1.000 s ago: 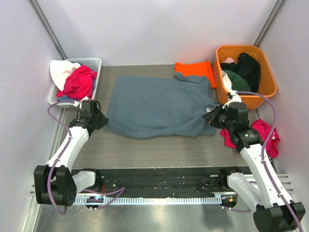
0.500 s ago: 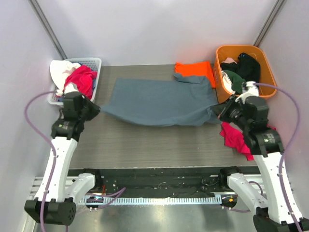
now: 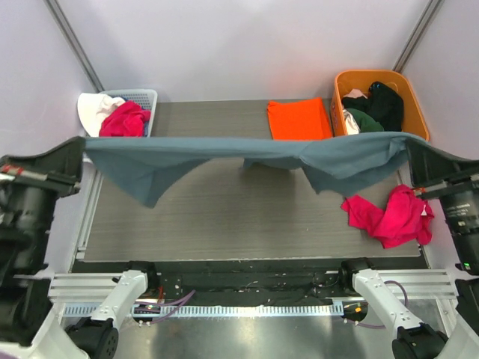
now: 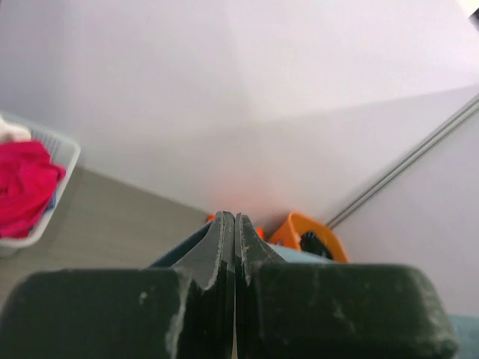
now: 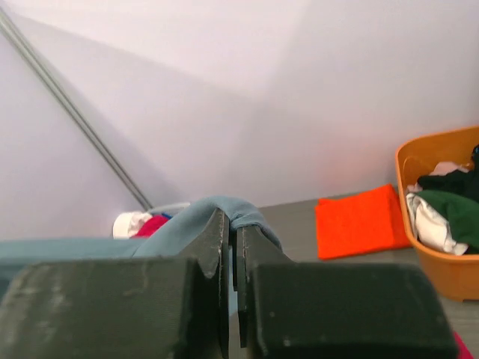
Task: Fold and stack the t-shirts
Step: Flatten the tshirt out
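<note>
Top external view shows the blue-grey t-shirt (image 3: 224, 153) hanging in the air as a long band. It stretches from far left of the orange tub (image 3: 418, 112) to just in front of it, above the counter (image 3: 224, 217), and no part of it seems to touch the surface. The left jaws are clenched on one end and the right jaws on the other; in both wrist views the fingers are pressed together with blue-grey cloth at their tips.

The orange t-shirt (image 3: 299, 120) lies just left of the tub as a neat flat rectangle, so I judge that this one is already folded and placed. The blue-grey one is not folded yet: it must be laid down, folded and put on the orange one, so about half of the work remains.

A pink garment (image 3: 389, 217) lies in front of the tub, and a white basket (image 3: 142, 97) with clothes stands far left of it — whether these belong to the task I cannot tell.
</note>
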`<state>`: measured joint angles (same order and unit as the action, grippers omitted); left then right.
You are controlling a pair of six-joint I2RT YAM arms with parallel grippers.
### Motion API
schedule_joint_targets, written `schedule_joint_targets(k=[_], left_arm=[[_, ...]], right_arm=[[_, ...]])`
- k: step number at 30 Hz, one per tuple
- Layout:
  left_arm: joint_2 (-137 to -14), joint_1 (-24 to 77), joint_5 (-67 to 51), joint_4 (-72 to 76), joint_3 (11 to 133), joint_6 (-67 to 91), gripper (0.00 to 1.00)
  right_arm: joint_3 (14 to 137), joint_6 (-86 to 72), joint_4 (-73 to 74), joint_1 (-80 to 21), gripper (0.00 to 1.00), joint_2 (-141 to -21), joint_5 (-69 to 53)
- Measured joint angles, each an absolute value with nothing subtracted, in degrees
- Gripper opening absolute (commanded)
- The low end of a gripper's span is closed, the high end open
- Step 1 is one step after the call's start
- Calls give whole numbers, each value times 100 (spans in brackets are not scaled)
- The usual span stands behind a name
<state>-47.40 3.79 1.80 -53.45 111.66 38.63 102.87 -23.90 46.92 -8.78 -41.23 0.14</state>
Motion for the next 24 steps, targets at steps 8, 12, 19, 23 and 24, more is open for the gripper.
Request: schedule_joint_targets(k=[8, 12, 19, 23, 24], left_arm=[[-4797, 379, 298, -5557, 12046, 3848, 0], [-4735, 379, 344, -5212, 10892, 3824, 0], [-5605, 388, 386, -4261, 8858, 3642, 0], [-6606, 388, 379, -3610, 8641, 3524, 0], [-6873, 388, 353, -3439, 8646, 3507, 0]], right_arm=[[10838, -2344, 4783, -878, 1, -4125, 336], [10195, -2342, 4484, -878, 1, -4123, 482], [8005, -2298, 3365, -878, 1, -4670, 668], [7439, -2244, 2598, -878, 1, -5741, 716], [7432, -2233, 2449, -878, 1, -6069, 716]])
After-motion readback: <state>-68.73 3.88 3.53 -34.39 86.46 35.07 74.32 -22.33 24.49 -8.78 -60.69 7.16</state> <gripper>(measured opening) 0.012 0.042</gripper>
